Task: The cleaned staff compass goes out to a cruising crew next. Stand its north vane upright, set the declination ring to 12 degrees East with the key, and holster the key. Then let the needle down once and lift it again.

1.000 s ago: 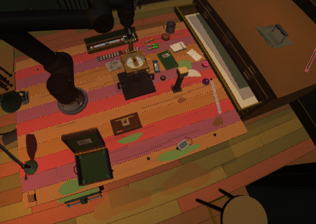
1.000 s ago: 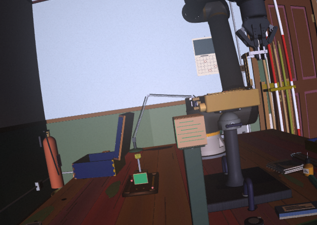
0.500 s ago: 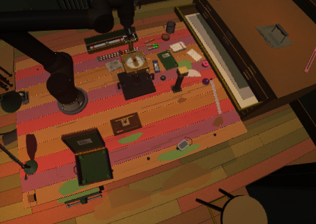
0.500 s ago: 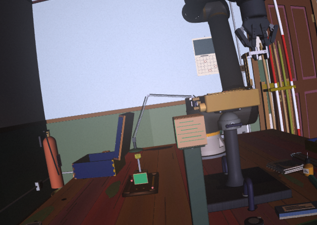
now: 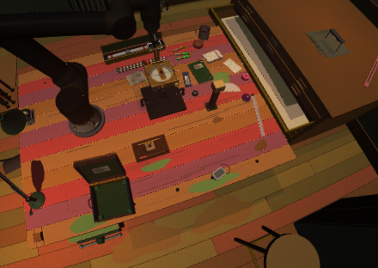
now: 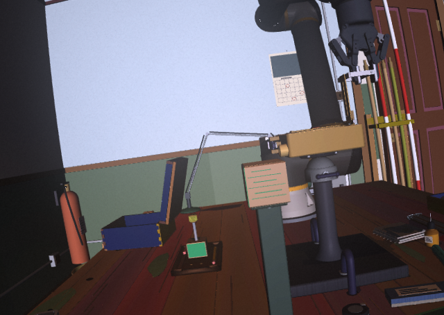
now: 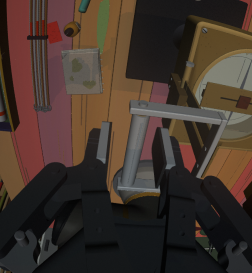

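Note:
The north vane (image 6: pixel 347 98) (image 7: pixel 206 145) stands upright at the far edge of the brass compass (image 5: pixel 160 74) (image 6: pixel 322 139) (image 7: pixel 226 96), with a grey handle bar (image 7: pixel 175 112) (image 6: pixel 362 76) across its top. My gripper (image 5: pixel 156 49) (image 6: pixel 360 68) (image 7: pixel 133 150) hangs just above that bar, open and holding nothing, and the bar's grey peg rises between the fingers in the wrist camera. The compass sits on a grey post over a black base plate (image 5: pixel 163 102) (image 6: pixel 340 265). The needle shows under the glass dial (image 7: pixel 234 84). I cannot make out the key.
Behind the compass lie a long instrument case (image 5: pixel 131 49), a chain of pins (image 5: pixel 133 65) and a notebook (image 5: pixel 136 77) (image 7: pixel 82 71). A card stand (image 5: pixel 214 94) (image 6: pixel 267 184) rises to the right. An open drawer (image 5: pixel 266 70) flanks the table, and an open box (image 5: pixel 107 186) (image 6: pixel 143 222) sits nearer.

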Tool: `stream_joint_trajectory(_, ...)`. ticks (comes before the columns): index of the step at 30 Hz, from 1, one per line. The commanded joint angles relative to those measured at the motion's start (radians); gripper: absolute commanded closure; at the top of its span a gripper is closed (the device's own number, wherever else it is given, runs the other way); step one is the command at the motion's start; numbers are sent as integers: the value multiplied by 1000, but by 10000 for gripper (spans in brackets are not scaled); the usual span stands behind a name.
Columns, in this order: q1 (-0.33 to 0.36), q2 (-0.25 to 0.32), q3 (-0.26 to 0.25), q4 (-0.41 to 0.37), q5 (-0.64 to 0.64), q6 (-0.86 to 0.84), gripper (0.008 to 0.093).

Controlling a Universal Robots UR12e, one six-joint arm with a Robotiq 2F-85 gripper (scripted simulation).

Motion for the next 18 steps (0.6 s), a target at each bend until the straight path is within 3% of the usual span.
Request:
stream_joint_trajectory(1, 0, 0, -1, 0, 0, 0, 634)
stream_joint_trajectory(18, 0, -4, -20, 23, 0, 0, 634)
